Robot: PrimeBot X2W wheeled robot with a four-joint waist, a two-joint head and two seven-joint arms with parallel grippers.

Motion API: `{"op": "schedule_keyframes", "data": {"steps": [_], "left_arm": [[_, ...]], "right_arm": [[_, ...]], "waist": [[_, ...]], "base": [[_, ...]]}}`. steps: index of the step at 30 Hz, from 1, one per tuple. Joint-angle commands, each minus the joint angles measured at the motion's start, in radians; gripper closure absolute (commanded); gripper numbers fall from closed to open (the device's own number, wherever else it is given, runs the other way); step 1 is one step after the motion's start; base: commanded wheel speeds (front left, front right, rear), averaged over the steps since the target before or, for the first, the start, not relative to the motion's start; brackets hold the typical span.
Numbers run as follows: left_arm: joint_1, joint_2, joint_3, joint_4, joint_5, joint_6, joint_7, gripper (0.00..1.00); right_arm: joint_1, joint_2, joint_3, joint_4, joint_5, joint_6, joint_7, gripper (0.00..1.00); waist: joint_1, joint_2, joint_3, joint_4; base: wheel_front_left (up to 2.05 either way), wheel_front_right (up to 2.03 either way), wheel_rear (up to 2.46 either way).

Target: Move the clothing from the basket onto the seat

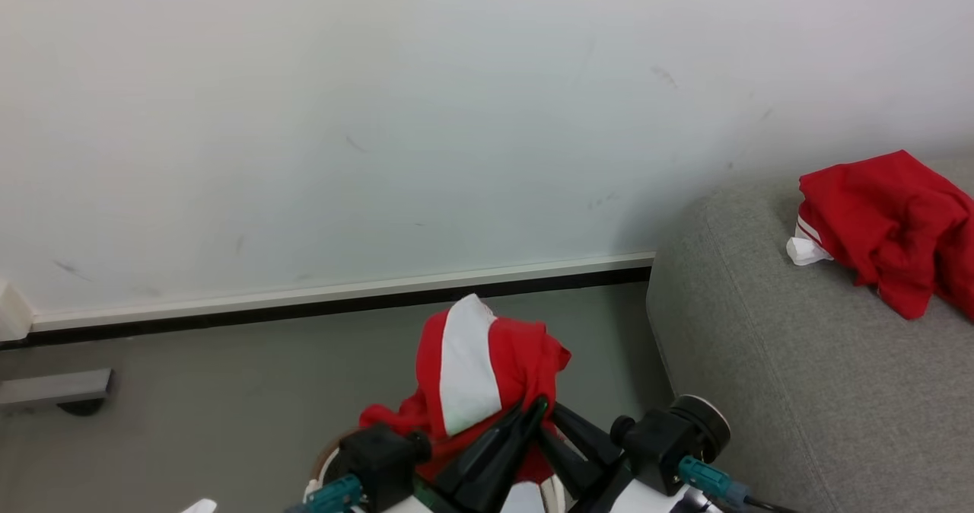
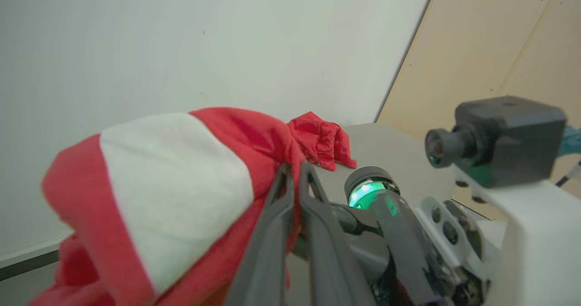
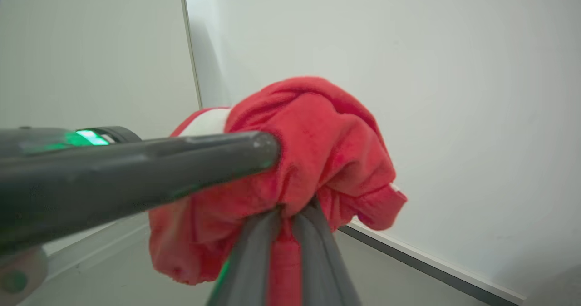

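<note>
A red garment with a white panel, part of the clothing (image 1: 479, 368), hangs lifted above the basket (image 1: 323, 458), of which only a bit of brown rim shows at the bottom. My left gripper (image 1: 537, 404) is shut on its right side, fingers pressed together (image 2: 292, 172). My right gripper (image 1: 551, 420) meets it from the right and is pinched shut on a red fold (image 3: 288, 211). The left gripper's dark fingers (image 3: 136, 170) cross the right wrist view. A second red garment (image 1: 890, 227) lies crumpled on the grey seat (image 1: 761, 361) at the right.
A pale wall with a white and black baseboard (image 1: 342, 300) runs behind. A grey metal foot (image 1: 57, 387) sits on the grey floor at the left. A beige panel (image 2: 499, 47) stands beyond the seat.
</note>
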Motion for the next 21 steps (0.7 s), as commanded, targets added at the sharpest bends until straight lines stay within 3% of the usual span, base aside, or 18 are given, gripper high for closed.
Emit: {"op": "schedule_keyframes", "data": {"steps": [1,8,9,10,11,12,21], "left_arm": [[0.007,0.003,-0.004,0.004,-0.003,-0.004,0.001,1.00],[0.011,0.011,0.004,0.012,-0.004,0.008,-0.008,1.00],[0.011,0.013,0.007,0.013,-0.001,0.012,-0.010,0.82],[0.012,0.013,0.010,0.015,0.002,0.016,-0.015,0.51],[0.015,0.013,0.012,0.017,0.003,0.019,-0.018,0.10],[0.018,0.014,0.012,0.020,0.004,0.021,-0.021,0.00],[0.014,0.029,0.012,0.064,0.044,0.027,-0.070,0.00]], "right_arm": [[-0.013,-0.005,0.000,0.004,0.003,-0.003,-0.008,1.00],[-0.006,-0.023,-0.019,0.022,0.005,-0.003,-0.022,1.00],[0.000,-0.024,-0.027,0.023,0.005,-0.003,-0.025,1.00],[0.006,-0.026,-0.033,0.024,0.003,-0.003,-0.027,1.00],[0.011,-0.028,-0.041,0.024,0.001,-0.003,-0.030,1.00],[0.017,-0.029,-0.051,0.024,0.000,-0.003,-0.031,1.00],[0.046,-0.053,-0.149,-0.004,-0.025,-0.003,-0.038,1.00]], "waist": [[0.0000,0.0000,0.001,-0.001],[0.0000,0.0000,0.006,-0.009],[0.0000,0.0000,0.006,-0.011],[0.0000,0.0000,0.007,-0.015],[0.0000,0.0000,0.008,-0.019],[0.0000,0.0000,0.009,-0.024],[0.0000,0.0000,0.022,-0.106]], "base": [[0.00,0.00,0.00],[0.00,0.00,0.00],[0.00,0.00,0.00],[0.00,0.00,0.00],[0.00,0.00,0.00],[0.00,0.00,0.00],[0.00,0.00,0.00]]}}
